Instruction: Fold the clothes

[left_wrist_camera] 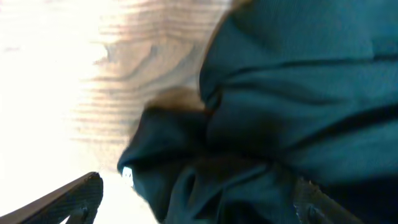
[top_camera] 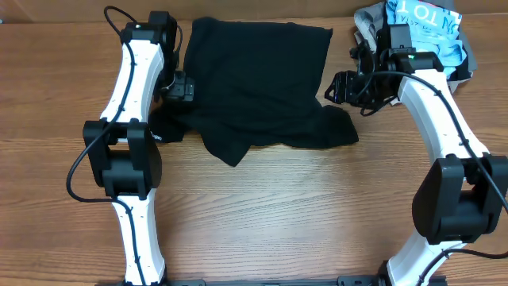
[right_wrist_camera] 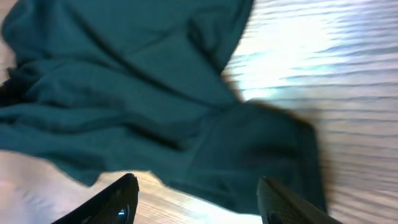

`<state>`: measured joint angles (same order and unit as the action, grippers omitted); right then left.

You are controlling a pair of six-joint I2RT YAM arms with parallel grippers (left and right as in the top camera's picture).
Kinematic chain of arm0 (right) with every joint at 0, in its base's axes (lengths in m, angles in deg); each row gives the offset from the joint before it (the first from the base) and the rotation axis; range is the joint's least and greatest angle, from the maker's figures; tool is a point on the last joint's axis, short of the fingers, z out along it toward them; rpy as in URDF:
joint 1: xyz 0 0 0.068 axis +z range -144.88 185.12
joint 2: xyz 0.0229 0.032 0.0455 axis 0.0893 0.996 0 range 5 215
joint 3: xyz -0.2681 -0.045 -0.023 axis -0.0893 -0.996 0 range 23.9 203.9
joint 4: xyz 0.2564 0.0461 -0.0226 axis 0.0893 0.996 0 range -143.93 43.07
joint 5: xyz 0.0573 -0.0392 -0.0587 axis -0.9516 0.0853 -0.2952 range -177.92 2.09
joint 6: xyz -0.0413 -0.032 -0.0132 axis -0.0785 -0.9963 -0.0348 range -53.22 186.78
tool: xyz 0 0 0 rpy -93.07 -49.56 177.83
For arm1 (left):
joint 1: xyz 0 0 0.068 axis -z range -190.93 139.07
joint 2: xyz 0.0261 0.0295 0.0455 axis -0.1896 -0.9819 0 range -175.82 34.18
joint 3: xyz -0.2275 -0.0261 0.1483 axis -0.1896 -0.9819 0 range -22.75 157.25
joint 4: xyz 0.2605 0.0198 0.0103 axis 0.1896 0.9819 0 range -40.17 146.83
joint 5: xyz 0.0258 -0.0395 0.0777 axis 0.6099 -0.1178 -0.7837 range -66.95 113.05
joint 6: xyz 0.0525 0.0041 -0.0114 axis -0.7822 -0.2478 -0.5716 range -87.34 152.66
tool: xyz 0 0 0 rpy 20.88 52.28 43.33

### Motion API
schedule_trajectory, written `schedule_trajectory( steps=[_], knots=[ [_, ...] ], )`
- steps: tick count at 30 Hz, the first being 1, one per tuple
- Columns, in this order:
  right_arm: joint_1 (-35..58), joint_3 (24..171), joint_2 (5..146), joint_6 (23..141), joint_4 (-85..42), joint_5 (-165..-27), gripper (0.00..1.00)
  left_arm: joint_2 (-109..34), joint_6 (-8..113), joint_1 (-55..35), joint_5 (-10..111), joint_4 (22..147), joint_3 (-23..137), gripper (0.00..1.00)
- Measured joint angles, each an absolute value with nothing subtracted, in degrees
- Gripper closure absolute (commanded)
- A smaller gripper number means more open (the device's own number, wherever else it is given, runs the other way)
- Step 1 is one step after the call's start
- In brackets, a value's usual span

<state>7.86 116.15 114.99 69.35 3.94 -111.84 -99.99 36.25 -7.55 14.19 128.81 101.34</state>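
On the table (top_camera: 278, 214), at the far middle between the two arms, a black shirt (top_camera: 254, 79). Looks flat and smooth at the back, bunched and wrinkled at the near edge. Pokes out in a lump on the right and in a point toward the near side. Goes under the left arm on one side, so no telling how far the cloth runs there.

Right at the shirt's left edge, the left gripper (top_camera: 178, 86). Shows from above only as a dark block, hard to pick out against the black cloth. Stands wide open in the left wrist view, one finger (left_wrist_camera: 68, 199) low on the left and the other low on the right, both cut off by the bottom edge. Grips nothing. Blurry cloth across most of that view, looking dark blue-green there. Wood on the left washed out to white. Small bright spot at the cloth's low edge, too blurry to name.

Just beside the lump on the right, the right gripper (top_camera: 337, 86). Sits in a tangle of cables from above, jaws hard to see. Stands open in the right wrist view, fingers (right_wrist_camera: 118, 202) apart, with the cloth edge and a strip of wood between them. Cannot tell if touching the cloth.

In the far right corner, blue cloth (top_camera: 429, 28) with white letters on top of grey cloth (top_camera: 464, 63), partly behind the right arm and cut off by the top edge
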Motion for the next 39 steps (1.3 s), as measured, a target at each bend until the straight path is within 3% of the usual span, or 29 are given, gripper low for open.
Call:
schedule_trajectory(
  steps=[9,17,27,34,39],
  knots=[
    [20.00,115.93,114.97,68.04,6.74,-113.11,0.33,-94.85,37.22,-7.55,16.20,132.29,107.39,0.00],
    [33.66,111.12,114.77,68.67,-2.66,-109.28,0.31,-78.06,37.22,-7.55,17.32,131.02,109.08,0.00],
    [43.49,109.59,114.77,64.63,-10.88,-99.53,0.36,-77.08,37.22,-7.55,17.73,131.70,109.60,0.00],
    [40.58,109.59,114.77,68.63,-10.68,-95.79,0.24,-77.21,33.85,-6.85,22.91,132.90,108.42,0.00],
    [27.80,109.59,114.77,73.89,-8.91,-97.78,0.22,-77.23,28.15,-1.34,25.27,132.57,100.97,0.00]
  ],
)
